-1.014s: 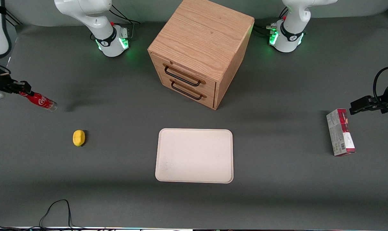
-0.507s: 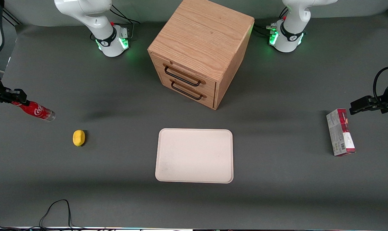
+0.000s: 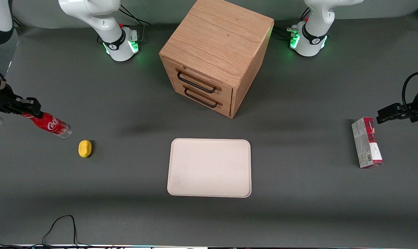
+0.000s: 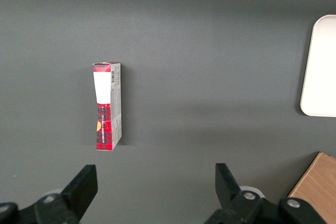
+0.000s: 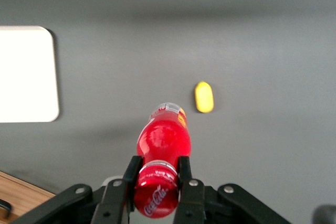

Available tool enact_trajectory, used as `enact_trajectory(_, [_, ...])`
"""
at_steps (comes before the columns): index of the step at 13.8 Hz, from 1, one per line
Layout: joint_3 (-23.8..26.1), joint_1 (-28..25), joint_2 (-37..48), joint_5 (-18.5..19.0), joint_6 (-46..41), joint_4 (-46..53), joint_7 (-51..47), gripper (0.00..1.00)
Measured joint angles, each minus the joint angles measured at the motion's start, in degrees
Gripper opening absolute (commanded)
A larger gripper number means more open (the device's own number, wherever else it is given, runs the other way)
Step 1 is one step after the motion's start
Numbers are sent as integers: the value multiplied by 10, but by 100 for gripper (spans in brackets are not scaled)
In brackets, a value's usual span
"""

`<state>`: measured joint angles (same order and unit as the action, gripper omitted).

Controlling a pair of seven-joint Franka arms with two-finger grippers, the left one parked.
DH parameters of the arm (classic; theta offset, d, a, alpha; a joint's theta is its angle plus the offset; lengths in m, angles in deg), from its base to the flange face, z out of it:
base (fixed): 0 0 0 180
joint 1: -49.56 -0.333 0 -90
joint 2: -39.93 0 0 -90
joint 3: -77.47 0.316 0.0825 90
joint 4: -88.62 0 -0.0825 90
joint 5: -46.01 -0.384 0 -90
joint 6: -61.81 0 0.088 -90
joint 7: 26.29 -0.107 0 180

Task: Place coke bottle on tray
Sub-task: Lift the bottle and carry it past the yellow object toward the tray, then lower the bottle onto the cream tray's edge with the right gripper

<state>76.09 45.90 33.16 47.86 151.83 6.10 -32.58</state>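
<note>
My right gripper [image 3: 30, 110] is shut on the cap end of the coke bottle [image 3: 51, 125] and holds it tilted in the air, above the table at the working arm's end. In the right wrist view the gripper [image 5: 157, 167] clamps the red cap, and the red bottle [image 5: 163, 137] points away from the camera, clear base down. The cream tray [image 3: 209, 167] lies flat on the table, nearer the front camera than the wooden box, well apart from the bottle. Two corners of the tray show in the right wrist view [image 5: 26, 74].
A yellow lemon [image 3: 85, 148] lies on the table between bottle and tray, close under the bottle. A wooden two-drawer box [image 3: 216, 55] stands farther from the camera than the tray. A red-and-grey carton [image 3: 367, 142] lies toward the parked arm's end. A black cable [image 3: 62, 226] lies near the front edge.
My gripper with the bottle dipped outward, then has come back toward the tray and a little nearer the camera, closer to the lemon. Its shadow has slid toward the tray.
</note>
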Motion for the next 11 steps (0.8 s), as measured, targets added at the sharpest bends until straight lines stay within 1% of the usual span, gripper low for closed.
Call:
enact_trajectory(4, [69, -1, -84, -1, -29, 113, -76, 0])
enact_trajectory(8, [147, -3, -151, 0, -35, 184, -161, 0])
enact_trajectory(10, [175, -17, -188, 7, -24, 220, -210, 0])
enact_trajectory(11, [184, -28, -208, 17, -12, 238, -230, 0])
